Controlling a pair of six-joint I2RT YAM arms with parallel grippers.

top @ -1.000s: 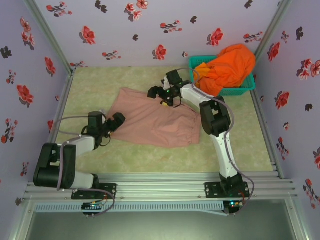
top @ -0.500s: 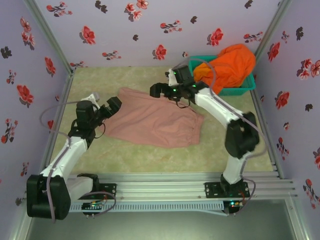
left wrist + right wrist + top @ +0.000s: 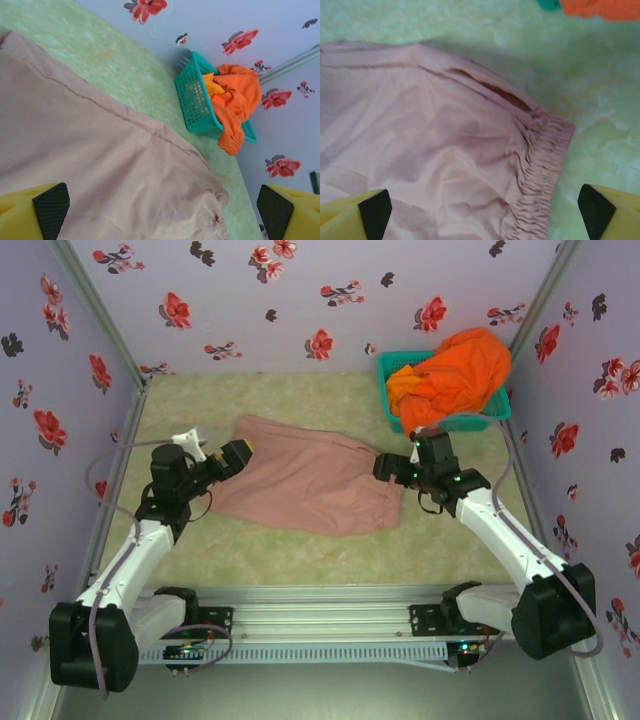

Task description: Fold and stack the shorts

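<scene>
We find the left tool (image 3: 234,454) spread wide and empty at the left edge of the pink shorts (image 3: 305,480). The right tool (image 3: 388,468) is likewise spread and empty, placed over the gathered waistband (image 3: 540,165) at the right edge. The pink shorts lie spread on the worktop (image 3: 300,550), between the two tools. Farther back, in the right rear corner, we note the orange shorts (image 3: 455,375) heaped in the basket (image 3: 470,423) and spilling over its rim, well apart from the left tool.
</scene>
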